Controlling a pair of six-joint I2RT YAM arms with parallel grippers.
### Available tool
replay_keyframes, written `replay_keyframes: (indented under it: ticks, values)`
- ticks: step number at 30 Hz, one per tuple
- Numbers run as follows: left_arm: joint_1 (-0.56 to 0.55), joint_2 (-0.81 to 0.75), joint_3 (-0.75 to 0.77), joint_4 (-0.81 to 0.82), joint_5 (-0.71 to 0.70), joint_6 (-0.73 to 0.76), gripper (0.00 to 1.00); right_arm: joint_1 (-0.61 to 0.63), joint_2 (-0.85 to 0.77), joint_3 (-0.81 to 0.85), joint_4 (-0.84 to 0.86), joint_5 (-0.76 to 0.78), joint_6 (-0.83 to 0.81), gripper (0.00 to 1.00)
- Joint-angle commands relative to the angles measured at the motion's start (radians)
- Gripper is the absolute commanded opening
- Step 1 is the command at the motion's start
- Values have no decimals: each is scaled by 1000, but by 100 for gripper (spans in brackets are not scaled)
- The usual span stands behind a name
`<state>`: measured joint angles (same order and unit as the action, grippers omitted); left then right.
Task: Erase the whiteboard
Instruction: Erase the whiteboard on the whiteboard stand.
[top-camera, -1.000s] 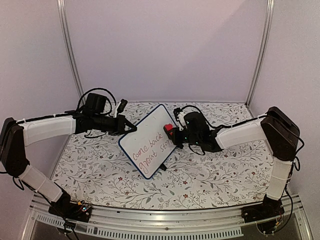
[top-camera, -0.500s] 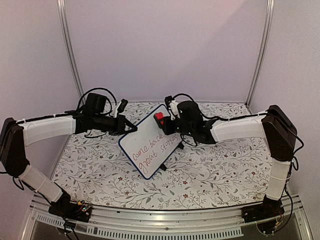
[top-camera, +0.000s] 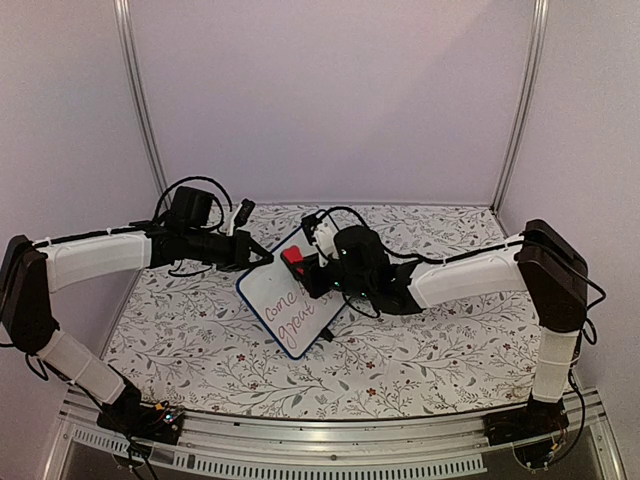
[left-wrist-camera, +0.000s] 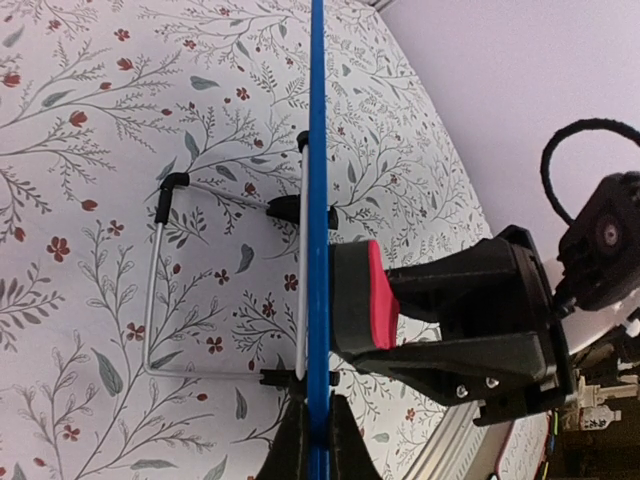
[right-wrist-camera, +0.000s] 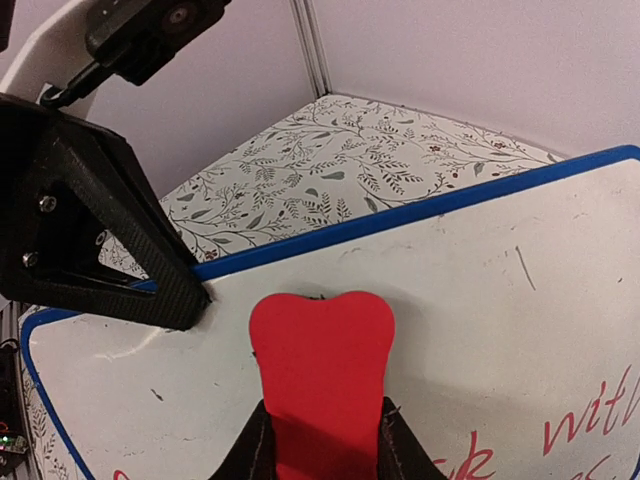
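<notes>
The whiteboard (top-camera: 272, 305) stands tilted at the table's middle, with red handwriting on its lower part. My left gripper (top-camera: 264, 257) is shut on its upper left rim. In the left wrist view the whiteboard (left-wrist-camera: 318, 180) shows edge-on as a blue line between my left gripper's (left-wrist-camera: 318, 445) fingertips. My right gripper (top-camera: 303, 268) is shut on a red eraser (top-camera: 292, 257) and holds it flat against the board's upper face. In the right wrist view the eraser (right-wrist-camera: 320, 345) sits on the whiteboard (right-wrist-camera: 480, 270) just beside the left gripper's black finger (right-wrist-camera: 120, 260), with my right gripper (right-wrist-camera: 322, 450) below it.
A floral cloth (top-camera: 420, 340) covers the table. A bent wire stand (left-wrist-camera: 155, 290) with black clip feet props the board from behind. Purple walls and metal posts (top-camera: 135, 90) close in the back and sides. The right arm (top-camera: 470, 270) reaches across from the right.
My right gripper has slid the eraser leftward along the upper part of the board, from its right edge to near the left gripper. The left gripper and the board have stayed put.
</notes>
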<state>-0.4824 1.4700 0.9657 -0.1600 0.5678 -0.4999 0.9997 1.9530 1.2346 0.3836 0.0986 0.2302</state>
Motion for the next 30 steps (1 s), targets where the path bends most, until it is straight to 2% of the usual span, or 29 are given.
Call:
replay_keyframes:
  ticks: [1,30]
  values:
    - [-23,-39,8,66,83,28,0,63,15,-41,-17,-21,-39,23]
    - [-25,-38,7,66,82,28,0,182,-43,-151,-16,15,-66,23]
